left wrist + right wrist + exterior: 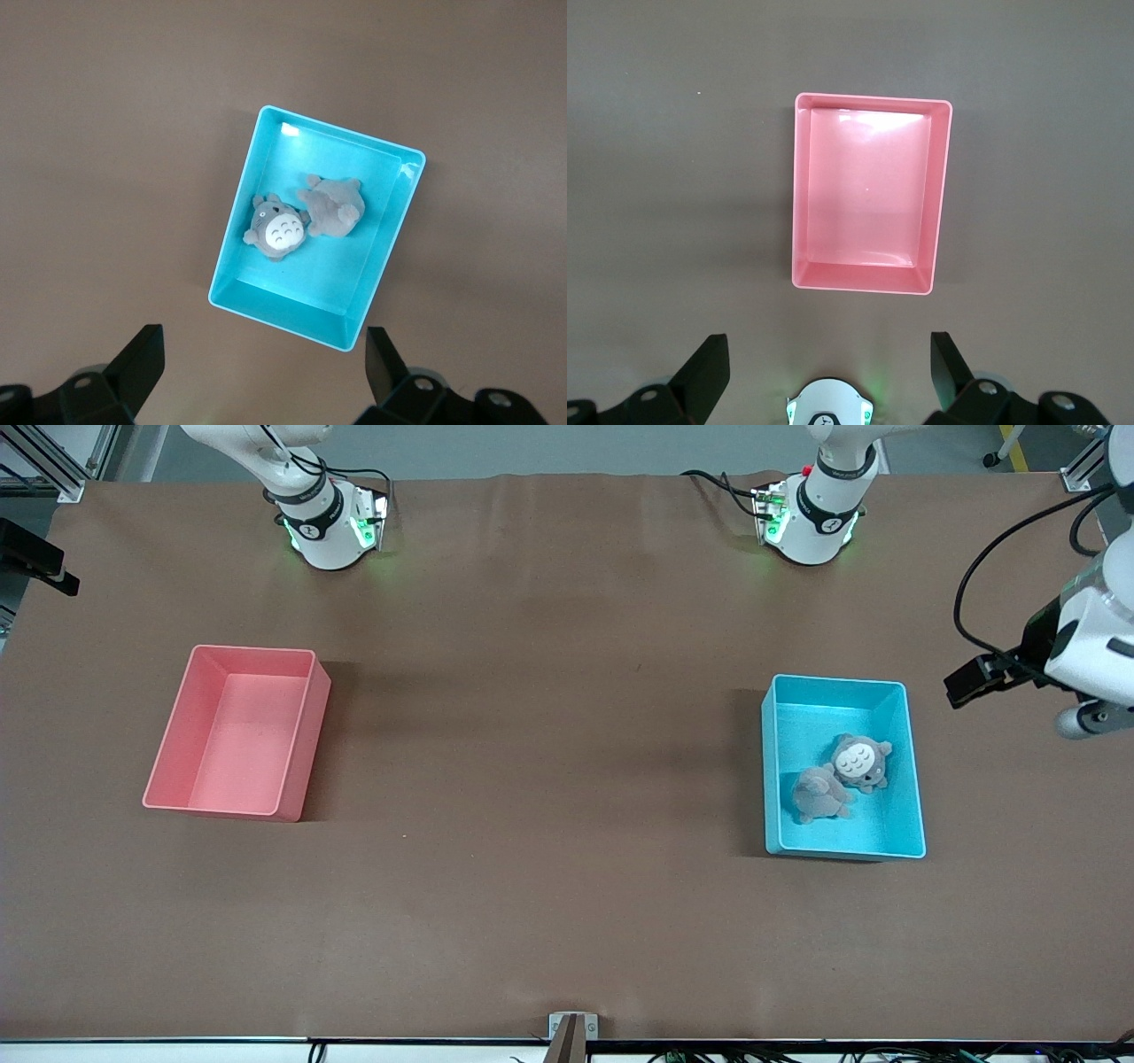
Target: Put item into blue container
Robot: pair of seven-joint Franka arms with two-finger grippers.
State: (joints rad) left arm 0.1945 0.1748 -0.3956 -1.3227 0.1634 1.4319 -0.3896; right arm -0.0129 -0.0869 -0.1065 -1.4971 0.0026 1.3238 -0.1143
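Right gripper (824, 363) hangs high over the table with fingers spread wide and nothing between them; the pink bin (237, 731) below it sits empty toward the right arm's end. That arm waits. Blue container (842, 768) sits toward the left arm's end and holds two grey plush toys, one belly-up (861, 762), one face-down (819, 795), touching each other. Left gripper (263, 359) is also spread and empty, high over bare table beside the container. Judgement: placing looks finished; no loose item remains, so next calls only for retreat. No legible writing anywhere.

2 plush toys (842, 775), 1 blue container (912, 815), 1 pink bin (168, 779), 2 arms.
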